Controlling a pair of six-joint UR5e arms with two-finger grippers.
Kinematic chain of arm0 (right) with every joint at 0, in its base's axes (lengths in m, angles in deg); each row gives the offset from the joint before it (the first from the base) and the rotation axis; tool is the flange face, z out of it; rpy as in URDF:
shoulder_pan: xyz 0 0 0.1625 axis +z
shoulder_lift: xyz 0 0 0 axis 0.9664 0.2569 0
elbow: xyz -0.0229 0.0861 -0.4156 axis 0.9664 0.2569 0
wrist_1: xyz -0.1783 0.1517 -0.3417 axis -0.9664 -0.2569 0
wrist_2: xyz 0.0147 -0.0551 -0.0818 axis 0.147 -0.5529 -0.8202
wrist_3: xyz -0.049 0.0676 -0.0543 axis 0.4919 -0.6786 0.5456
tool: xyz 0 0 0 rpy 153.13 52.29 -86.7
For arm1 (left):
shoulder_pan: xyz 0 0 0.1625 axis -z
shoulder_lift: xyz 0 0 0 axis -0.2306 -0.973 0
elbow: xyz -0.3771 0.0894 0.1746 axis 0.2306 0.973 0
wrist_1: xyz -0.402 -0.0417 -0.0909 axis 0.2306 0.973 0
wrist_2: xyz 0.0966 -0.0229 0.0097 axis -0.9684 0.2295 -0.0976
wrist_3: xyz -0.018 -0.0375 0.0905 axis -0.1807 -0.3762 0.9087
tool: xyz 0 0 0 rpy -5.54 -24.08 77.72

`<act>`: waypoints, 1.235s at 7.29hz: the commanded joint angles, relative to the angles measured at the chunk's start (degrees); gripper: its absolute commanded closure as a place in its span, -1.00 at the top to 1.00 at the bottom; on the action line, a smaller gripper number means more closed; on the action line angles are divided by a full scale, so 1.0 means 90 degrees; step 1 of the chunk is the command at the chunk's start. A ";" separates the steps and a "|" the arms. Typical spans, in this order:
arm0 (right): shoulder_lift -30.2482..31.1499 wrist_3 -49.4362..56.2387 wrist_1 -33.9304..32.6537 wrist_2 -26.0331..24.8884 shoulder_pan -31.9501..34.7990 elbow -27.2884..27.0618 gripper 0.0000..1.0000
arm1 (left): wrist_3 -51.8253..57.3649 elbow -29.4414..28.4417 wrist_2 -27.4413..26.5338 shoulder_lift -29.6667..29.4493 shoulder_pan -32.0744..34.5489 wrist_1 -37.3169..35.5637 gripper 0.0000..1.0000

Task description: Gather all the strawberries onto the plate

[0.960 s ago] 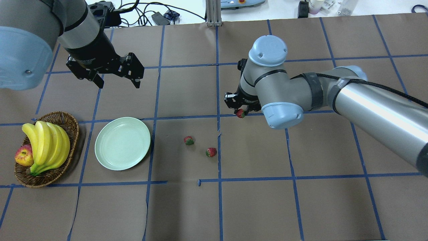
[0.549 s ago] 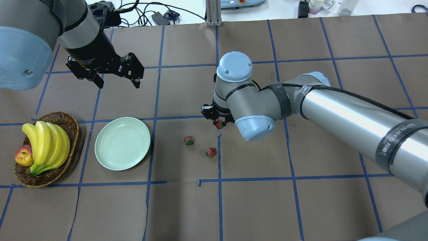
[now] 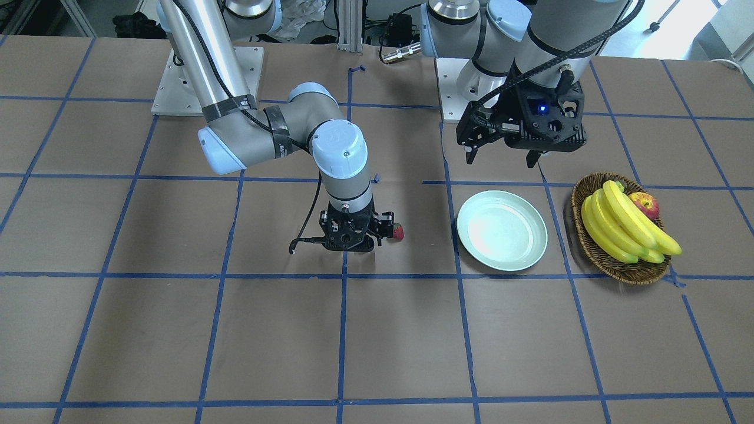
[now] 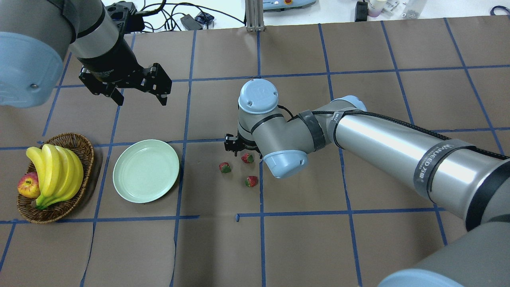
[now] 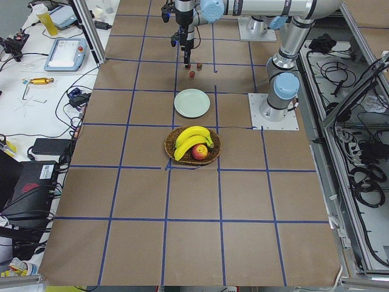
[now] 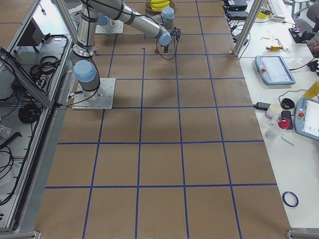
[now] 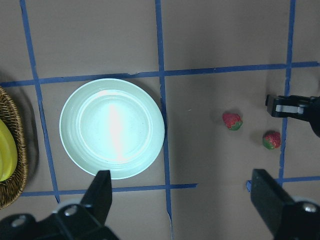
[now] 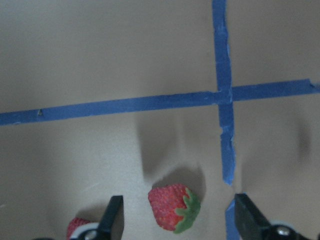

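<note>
The pale green plate (image 4: 146, 170) lies empty on the left half of the table. Three strawberries cluster to its right. One strawberry (image 4: 247, 158) is under my right gripper (image 8: 177, 210), whose fingers stand apart. In the right wrist view this strawberry (image 8: 174, 207) shows between them, touching neither. A second strawberry (image 4: 225, 167) lies just left of it, and a third strawberry (image 4: 251, 181) lies nearer the robot. My left gripper (image 4: 141, 99) hangs open and empty above the table, beyond the plate. Its wrist view looks down on the plate (image 7: 112, 128).
A wicker basket (image 4: 85, 147) with bananas (image 4: 55, 171) and an apple (image 4: 28, 185) stands left of the plate. My right forearm (image 4: 378, 139) stretches across the right half of the table. Blue tape lines grid the brown table cover.
My right arm swung left and toward the robot's side. The strawberry at its fingers came along and now sits beside the other two. The left arm stayed still.
</note>
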 commanded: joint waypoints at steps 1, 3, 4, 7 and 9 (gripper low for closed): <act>0.0421 0.0197 0.0057 -0.0746 -0.0339 -0.0074 1.00 | 0.0000 -0.0004 0.0010 -0.0003 0.0000 0.0000 1.00; 0.0567 0.3032 0.0593 -0.0839 -0.1711 -0.0511 1.00 | 0.0010 -0.0004 0.0000 0.0017 0.0000 0.0000 1.00; 0.0800 0.4200 0.0884 -0.0723 -0.2696 -0.0639 1.00 | 0.0010 -0.0004 0.0000 0.0007 0.0000 0.0000 1.00; 0.1572 0.5794 0.3038 -0.0410 -0.3838 0.0224 1.00 | 0.0010 -0.0004 0.0000 0.0007 0.0000 -0.0010 1.00; 0.2031 0.5446 0.4805 -0.0031 -0.3819 0.1463 1.00 | 0.0000 -0.0004 0.0000 -0.0002 0.0000 -0.0010 1.00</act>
